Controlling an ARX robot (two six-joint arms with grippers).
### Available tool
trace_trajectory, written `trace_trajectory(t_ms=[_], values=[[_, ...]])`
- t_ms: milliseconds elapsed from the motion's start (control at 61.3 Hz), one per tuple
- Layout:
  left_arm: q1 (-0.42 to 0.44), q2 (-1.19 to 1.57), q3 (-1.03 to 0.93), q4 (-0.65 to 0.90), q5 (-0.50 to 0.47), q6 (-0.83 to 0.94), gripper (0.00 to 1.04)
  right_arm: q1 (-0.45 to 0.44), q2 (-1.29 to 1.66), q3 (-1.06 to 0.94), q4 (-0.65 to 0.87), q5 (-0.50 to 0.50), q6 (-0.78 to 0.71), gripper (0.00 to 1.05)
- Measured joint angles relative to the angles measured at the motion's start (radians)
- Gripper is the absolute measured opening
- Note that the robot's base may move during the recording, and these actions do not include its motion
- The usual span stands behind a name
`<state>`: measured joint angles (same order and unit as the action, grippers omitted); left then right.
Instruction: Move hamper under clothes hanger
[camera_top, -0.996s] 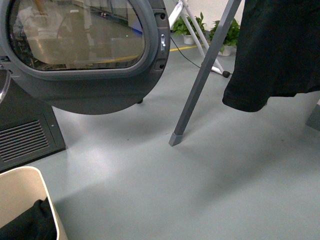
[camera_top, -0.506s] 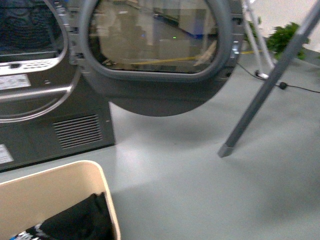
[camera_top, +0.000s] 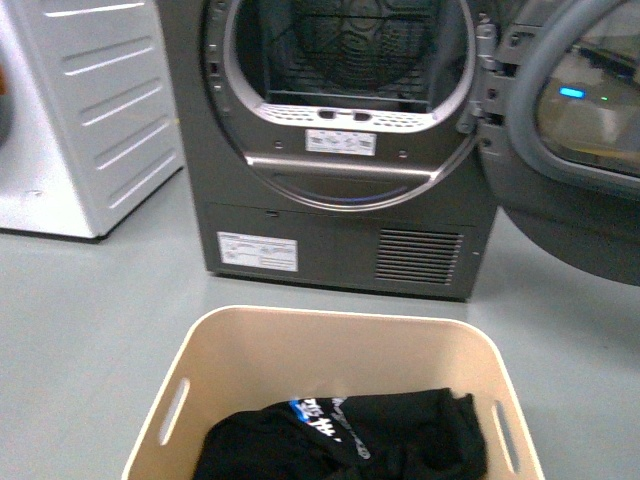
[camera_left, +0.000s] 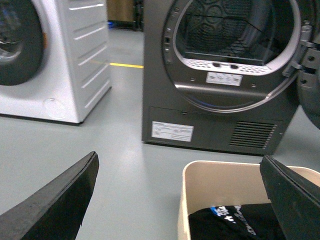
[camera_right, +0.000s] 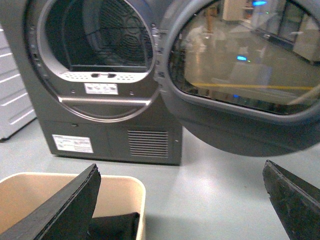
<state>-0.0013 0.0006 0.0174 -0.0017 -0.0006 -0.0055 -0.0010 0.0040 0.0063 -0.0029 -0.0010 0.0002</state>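
My turn has brought the cream rectangular plastic hamper (camera_top: 330, 325) just below my wide-open left claw (camera_left: 178, 159) and right claw (camera_right: 181, 167), ready for gripping.

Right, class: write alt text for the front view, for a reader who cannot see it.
A cream hamper holding a black garment sits on the grey floor in front of a dark grey dryer, whose round door is swung open to the right. A white machine stands to the dryer's left.

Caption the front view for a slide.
Cream hamper holding black clothing sits before the open dark-grey dryer; the clothes hanger is out of frame.
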Motion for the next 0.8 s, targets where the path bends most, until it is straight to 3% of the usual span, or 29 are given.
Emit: trace_trajectory(t_ms=[702, 767, 800], values=[[0.002, 0.017, 0.010, -0.034, -0.026, -0.024, 0.98, 0.001, 0.000, 0.000, 0.000, 0.000, 0.000, 0.97], [0.053, 0.127, 0.039, -0.065, -0.009, -0.061, 0.98, 0.001, 0.000, 0.000, 0.000, -0.001, 0.000, 0.97], [0.093, 0.188, 0.049, -0.034, 0.013, -0.061, 0.98, -0.019, 0.033, 0.027, -0.073, -0.057, 0.034, 0.97]])
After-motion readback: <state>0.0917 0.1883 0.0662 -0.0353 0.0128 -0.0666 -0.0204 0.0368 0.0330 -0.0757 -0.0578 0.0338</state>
